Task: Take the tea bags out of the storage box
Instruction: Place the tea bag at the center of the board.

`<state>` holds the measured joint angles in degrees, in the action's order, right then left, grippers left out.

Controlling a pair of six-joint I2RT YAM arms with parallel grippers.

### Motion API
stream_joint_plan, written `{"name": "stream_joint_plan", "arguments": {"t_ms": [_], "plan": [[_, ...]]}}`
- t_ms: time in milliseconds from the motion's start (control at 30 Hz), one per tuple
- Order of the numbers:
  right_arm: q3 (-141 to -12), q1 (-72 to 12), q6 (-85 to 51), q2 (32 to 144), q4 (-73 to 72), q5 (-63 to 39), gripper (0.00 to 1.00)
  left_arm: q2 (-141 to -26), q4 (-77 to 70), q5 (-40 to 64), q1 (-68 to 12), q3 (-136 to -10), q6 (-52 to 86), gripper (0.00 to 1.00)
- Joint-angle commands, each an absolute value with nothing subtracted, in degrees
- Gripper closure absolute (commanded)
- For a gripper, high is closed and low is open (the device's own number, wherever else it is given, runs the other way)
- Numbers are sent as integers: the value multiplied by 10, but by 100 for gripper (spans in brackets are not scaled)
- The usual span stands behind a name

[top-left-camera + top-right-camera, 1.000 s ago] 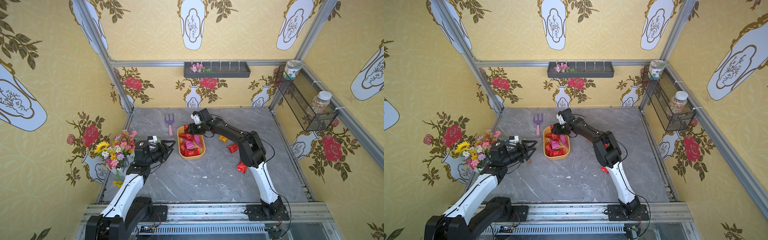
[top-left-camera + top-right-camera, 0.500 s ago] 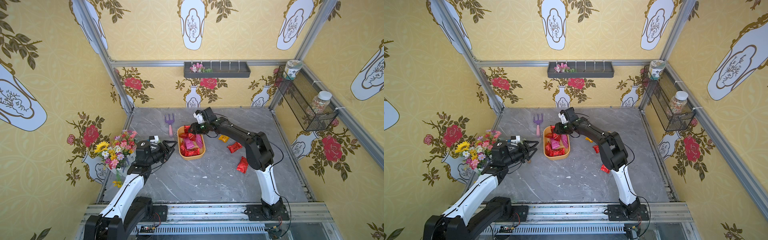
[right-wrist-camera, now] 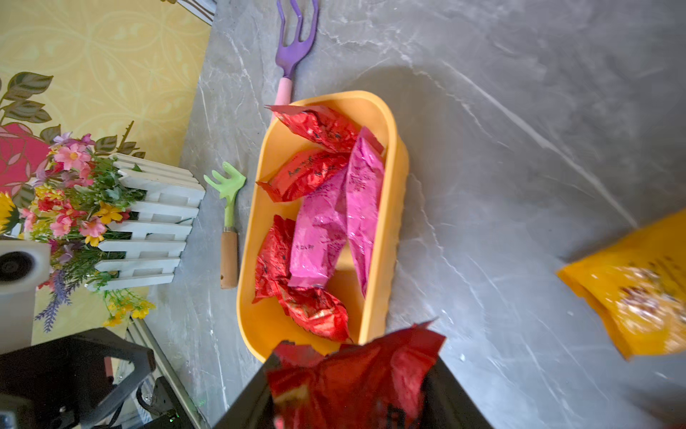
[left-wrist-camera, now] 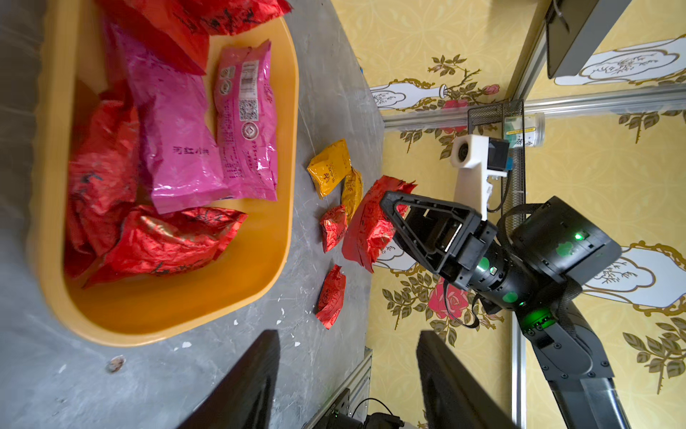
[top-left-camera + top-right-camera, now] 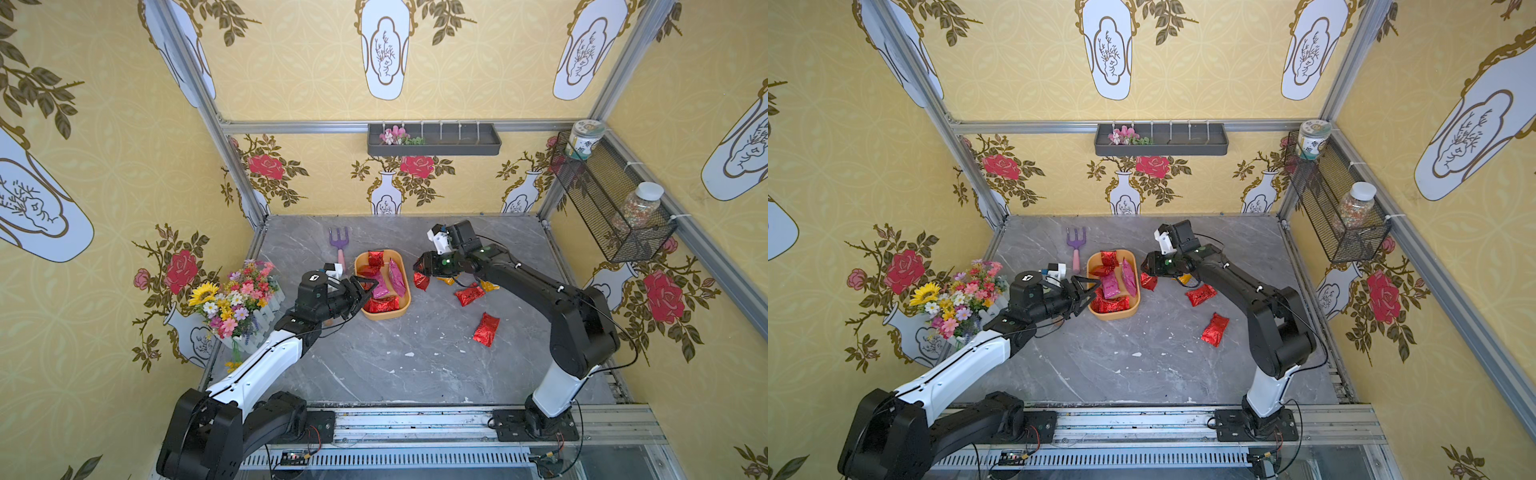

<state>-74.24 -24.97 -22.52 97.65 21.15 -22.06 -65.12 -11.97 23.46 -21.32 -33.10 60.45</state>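
The right gripper (image 5: 417, 272) has withdrawn from above the storage box (image 5: 384, 316) to a position just beside its right long wall. It is now clamped on a red tea bag (image 5: 420, 281) held off the tabletop, and the arm's elbow has swung outward. The left gripper (image 5: 370, 293), jaws apart and empty, has advanced from short of the box to over its left rim.

My left arm (image 5: 266, 365) and right arm (image 5: 559, 380): each has one long link in a glossy white shell, the rest matte black, with bulky rounded joints and black base blocks. Left gripper (image 5: 368, 296) and right gripper (image 5: 419, 270) are black, with hollow triangular fingers (image 4: 427, 202), and a white boxy camera mount (image 4: 469, 163) on each wrist. Noted on my right wrist: green lights (image 4: 577, 236), small screws (image 4: 556, 345) and a thin black cable (image 4: 448, 308) looping loose.
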Motion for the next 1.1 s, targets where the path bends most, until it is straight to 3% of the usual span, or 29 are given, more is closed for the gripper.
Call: {"name": "stream_joint_plan", "arguments": {"t_ms": [0, 600, 1067], "plan": [[-713, -251, -193, 952, 257, -185, 47, -670, -152, 220, -229, -337, 599, 36], [-619, -298, -178, 917, 396, 45, 47, -679, -192, 233, -240, -307, 614, 36], [-601, -324, -198, 938, 393, 95, 44, -650, -196, 229, -241, -274, 620, 36]]}}
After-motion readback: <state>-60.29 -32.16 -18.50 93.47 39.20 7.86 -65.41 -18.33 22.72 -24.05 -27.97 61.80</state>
